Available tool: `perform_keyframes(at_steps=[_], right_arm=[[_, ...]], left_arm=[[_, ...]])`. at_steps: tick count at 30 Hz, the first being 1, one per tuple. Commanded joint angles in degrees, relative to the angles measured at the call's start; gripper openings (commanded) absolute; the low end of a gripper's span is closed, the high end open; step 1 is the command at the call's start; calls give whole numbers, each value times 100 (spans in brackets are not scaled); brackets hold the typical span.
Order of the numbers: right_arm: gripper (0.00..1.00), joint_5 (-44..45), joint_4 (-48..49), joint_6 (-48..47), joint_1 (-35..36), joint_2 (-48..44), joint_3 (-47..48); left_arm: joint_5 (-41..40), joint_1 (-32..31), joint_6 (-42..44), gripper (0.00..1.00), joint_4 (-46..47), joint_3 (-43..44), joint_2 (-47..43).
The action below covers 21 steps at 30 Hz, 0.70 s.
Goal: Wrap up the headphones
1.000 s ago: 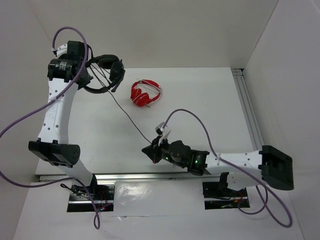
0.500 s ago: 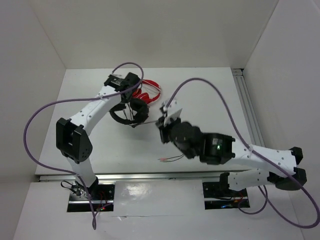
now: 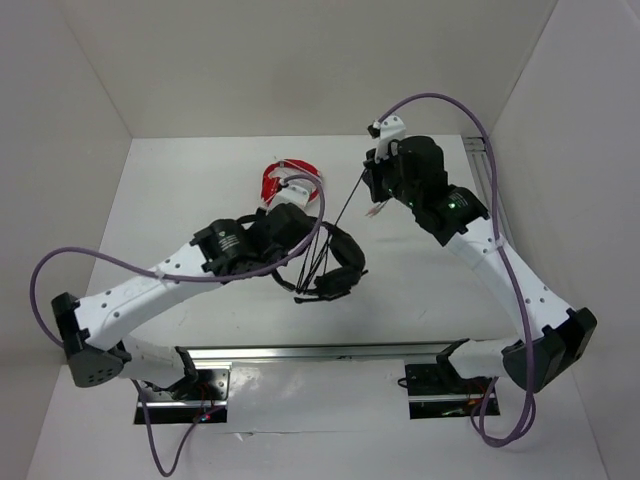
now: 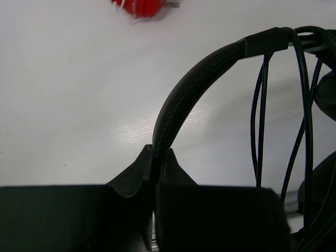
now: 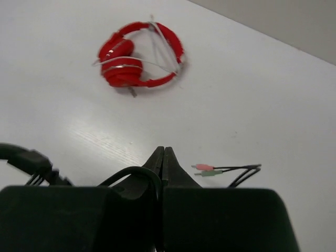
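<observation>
The black headphones (image 3: 338, 262) hang over the middle of the table, and my left gripper (image 3: 310, 232) is shut on their headband (image 4: 195, 86). In the left wrist view the band rises from between the jaws of the left gripper (image 4: 159, 153), with several cable strands (image 4: 259, 126) running down across it on the right. My right gripper (image 3: 370, 184) is raised at the back right, shut on the thin black cable (image 3: 338, 228), which runs taut down to the headphones. The right wrist view shows a cable loop (image 5: 137, 173) entering the shut right gripper (image 5: 165, 152). The pink and green plugs (image 5: 205, 169) dangle beyond it.
Red headphones (image 3: 285, 180) lie on the table behind my left gripper, also seen as red headphones (image 5: 139, 60) in the right wrist view. White walls enclose the table at the left, back and right. A metal rail (image 3: 495, 215) runs along the right edge.
My left arm has swung from the back left to the middle, carrying the headphones. My right gripper has risen from the front centre to the back right, drawing the cable with it.
</observation>
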Motion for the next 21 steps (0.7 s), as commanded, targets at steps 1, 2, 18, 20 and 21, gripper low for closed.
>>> perform_keyframes(at_steps=[1, 2, 18, 20, 21], right_arm=[[0, -1714, 1449, -224, -486, -527, -403], [0, -1979, 1732, -224, -488, -668, -893], [8, -4856, 7367, 2896, 346, 393, -3448], [8, -4558, 7536, 2826, 915, 850, -3394], [8, -4313, 7588, 2765, 1206, 1104, -3229]], left_arm=[[739, -420, 686, 0, -381, 388, -547], [862, -604, 687, 0, -599, 556, -548], [2112, -738, 160, 0, 119, 3150, -952], [2111, -738, 11, 0, 172, 3150, -952], [2111, -738, -42, 0, 172, 3150, -1004]])
